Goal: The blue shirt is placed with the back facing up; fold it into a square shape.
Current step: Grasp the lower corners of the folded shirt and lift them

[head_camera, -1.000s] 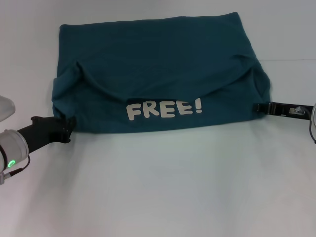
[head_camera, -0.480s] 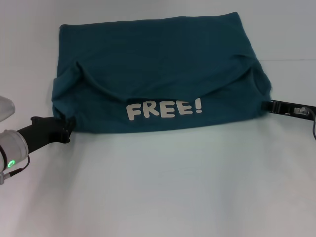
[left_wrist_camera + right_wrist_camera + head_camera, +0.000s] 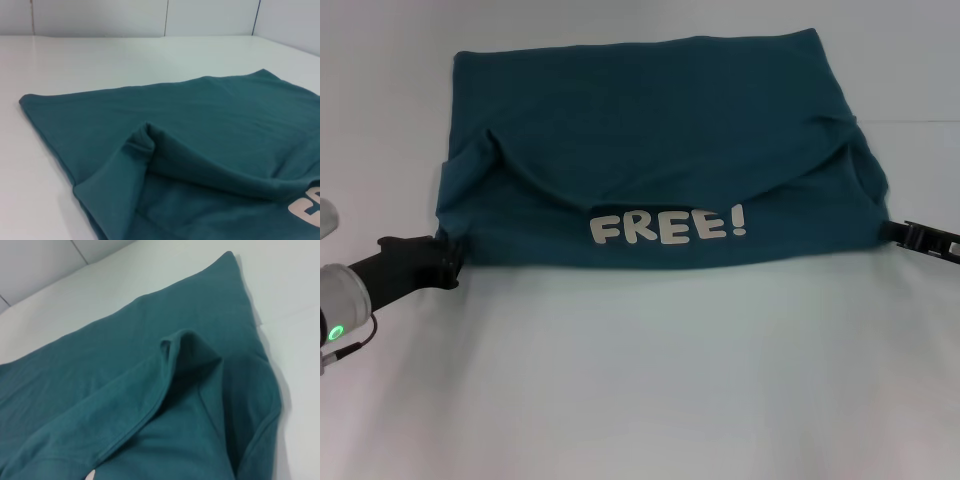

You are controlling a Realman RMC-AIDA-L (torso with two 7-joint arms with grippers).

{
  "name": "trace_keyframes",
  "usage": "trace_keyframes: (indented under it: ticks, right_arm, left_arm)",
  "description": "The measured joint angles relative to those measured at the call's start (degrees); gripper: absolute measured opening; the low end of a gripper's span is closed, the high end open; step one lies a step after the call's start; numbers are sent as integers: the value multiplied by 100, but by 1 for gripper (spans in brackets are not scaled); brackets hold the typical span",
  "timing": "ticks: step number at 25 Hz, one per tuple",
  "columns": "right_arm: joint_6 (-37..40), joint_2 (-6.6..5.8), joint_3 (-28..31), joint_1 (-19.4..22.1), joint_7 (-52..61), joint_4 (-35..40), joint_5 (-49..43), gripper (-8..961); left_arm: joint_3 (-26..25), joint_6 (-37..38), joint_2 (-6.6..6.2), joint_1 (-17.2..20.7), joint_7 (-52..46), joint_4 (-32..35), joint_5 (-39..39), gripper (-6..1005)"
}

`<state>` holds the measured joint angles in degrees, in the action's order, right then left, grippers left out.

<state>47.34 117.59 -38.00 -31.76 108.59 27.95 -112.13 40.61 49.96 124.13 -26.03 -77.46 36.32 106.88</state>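
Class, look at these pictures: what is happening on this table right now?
A two-armed robot is folding a blue shirt on a white table. The shirt lies partly folded, a flap with white "FREE!" lettering turned up along the near edge. The left claw sits at the shirt's near left corner, and the right claw is at the near right corner. It is not a neat square yet.

White table (image 3: 650,380): matte surface, extends to every edge of the head view. Grey panelled wall (image 3: 100,17) stands behind it, at 12 o'clock.
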Motion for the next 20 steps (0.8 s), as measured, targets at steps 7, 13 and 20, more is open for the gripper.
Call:
trace_keyframes:
  ticks: [7, 13, 20]
  right_arm:
    - [221, -15, 17, 281, -238, 1, 264, 12]
    - [384, -7, 48, 346, -388, 1, 270, 11]
    - [1283, -42, 389, 579, -768, 3, 273, 11]
  left_arm:
    - [-1, 273, -2, 128, -255, 170, 164, 37]
    - [-1, 452, -2, 207, -336, 264, 290, 38]
    - [-40, 1124, 4, 517, -685, 671, 529, 38]
